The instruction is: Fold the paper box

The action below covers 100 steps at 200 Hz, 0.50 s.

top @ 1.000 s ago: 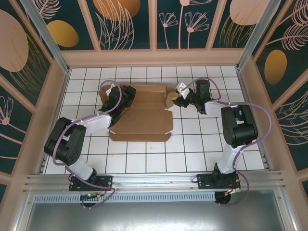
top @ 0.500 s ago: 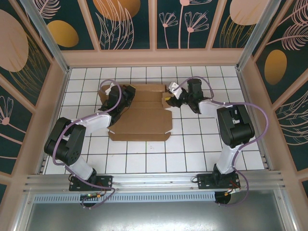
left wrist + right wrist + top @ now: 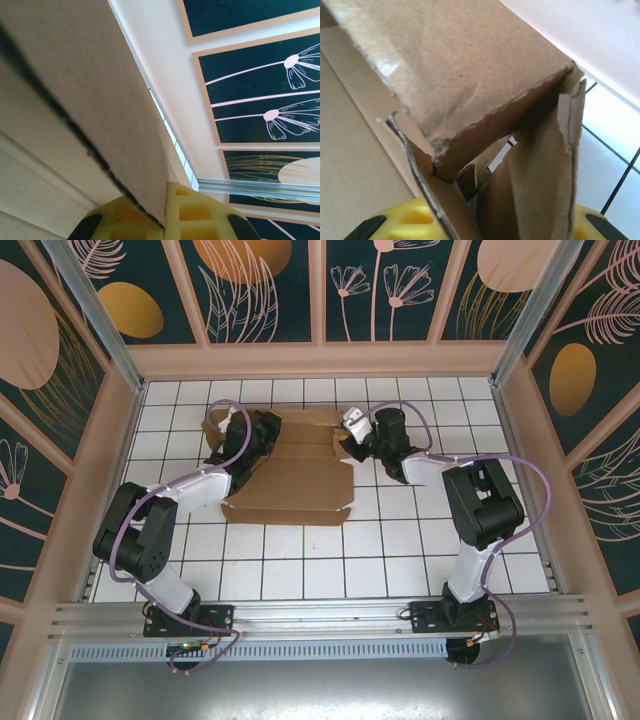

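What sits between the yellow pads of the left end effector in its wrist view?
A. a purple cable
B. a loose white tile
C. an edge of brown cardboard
C: in the left wrist view a dark cut edge of the paper box runs down into the seam between the yellow pads of the left end effector, which is shut on it.

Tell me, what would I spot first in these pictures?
A brown paper box lies half folded on the white tiled table, toward its far side. The left gripper pinches its far edge, and the right gripper reaches around raised flaps at its right edge.
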Each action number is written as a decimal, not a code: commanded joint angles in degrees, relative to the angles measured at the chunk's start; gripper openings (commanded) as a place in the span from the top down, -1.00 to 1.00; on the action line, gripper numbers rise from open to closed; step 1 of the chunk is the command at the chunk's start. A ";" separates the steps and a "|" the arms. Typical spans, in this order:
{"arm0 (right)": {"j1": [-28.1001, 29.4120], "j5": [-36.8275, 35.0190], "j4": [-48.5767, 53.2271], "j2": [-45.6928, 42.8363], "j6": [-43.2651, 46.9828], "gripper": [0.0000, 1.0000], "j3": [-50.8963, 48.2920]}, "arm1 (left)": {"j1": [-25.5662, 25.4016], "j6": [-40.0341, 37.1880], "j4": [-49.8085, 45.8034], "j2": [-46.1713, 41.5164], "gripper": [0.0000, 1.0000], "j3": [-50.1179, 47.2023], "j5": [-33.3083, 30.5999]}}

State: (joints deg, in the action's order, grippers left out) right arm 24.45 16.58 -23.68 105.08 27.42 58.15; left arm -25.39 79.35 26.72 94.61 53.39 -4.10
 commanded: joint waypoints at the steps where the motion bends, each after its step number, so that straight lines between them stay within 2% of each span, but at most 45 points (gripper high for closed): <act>1: 1.22 -1.79 2.24 0.37 -6.82 0.41 4.50 | -0.72 1.48 -4.22 1.41 1.00 1.53 4.10; 31: 0.98 -1.66 6.23 0.60 -8.84 0.41 6.35 | -0.20 3.55 -6.77 2.39 1.00 1.99 4.93; 66: -0.66 6.31 10.95 -0.23 -10.47 0.34 9.17 | 0.90 6.64 -14.54 3.22 1.00 7.08 6.55; 100: -1.42 11.52 16.64 0.98 -10.76 0.27 12.79 | 1.66 9.04 -16.16 5.92 1.00 9.42 8.77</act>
State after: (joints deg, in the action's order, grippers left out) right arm 22.81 20.73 -8.69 105.10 18.48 66.57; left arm -23.31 85.73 16.84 98.26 61.25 -0.67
